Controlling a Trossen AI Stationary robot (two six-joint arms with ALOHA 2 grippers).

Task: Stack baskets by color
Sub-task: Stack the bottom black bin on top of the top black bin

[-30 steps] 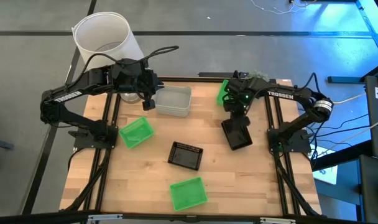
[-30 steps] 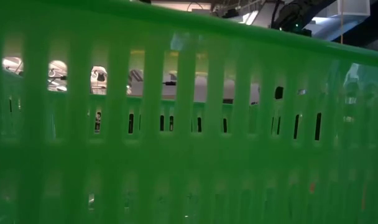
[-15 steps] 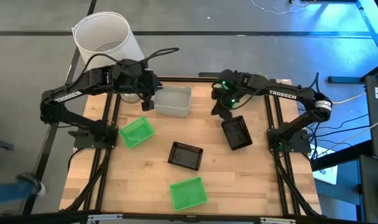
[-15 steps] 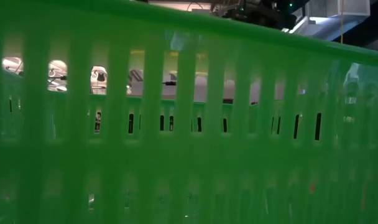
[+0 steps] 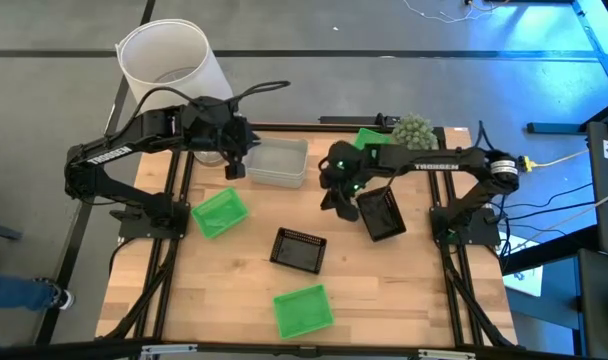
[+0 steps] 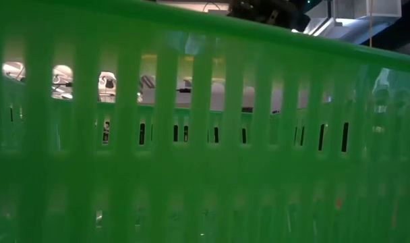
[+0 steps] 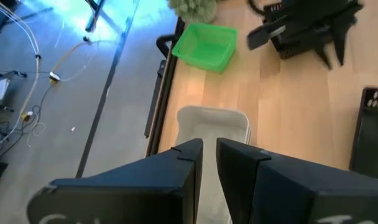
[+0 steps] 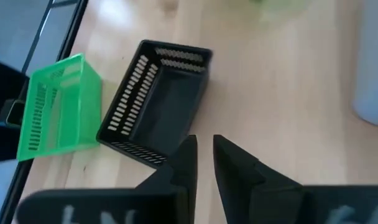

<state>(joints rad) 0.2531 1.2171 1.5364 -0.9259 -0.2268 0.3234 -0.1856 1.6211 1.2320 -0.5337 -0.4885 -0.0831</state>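
Plainly the sorting is partly done. In the high view the grey-white baskets sit nested as one pile at upper centre of the table; how many are in that pile cannot be told. The black ones show in two places: a single black basket at the centre, and a black pile right of centre, tilted, which looks deeper than one bin, so probably two nested. That would make three black, though only two spots are certain.

The green count is three, and all lie apart:
- one green basket at centre left
- a second green basket at lower centre, whose slotted wall fills the low view
- a third green basket at the upper edge, just beside the fuzzy plant ball

Green is the colour least gathered, I judge.

The right gripper hangs just left of the black pile. In its wrist view the fingers stand close together with a narrow slit, grasping nothing, over the lone black basket. It is likely placed to fetch that bin for the pile.

The left gripper hangs at the left end of the grey-white pile. Its fingers are likewise nearly together and empty, as if waiting there.

The white lampshade stands off the table at upper left.
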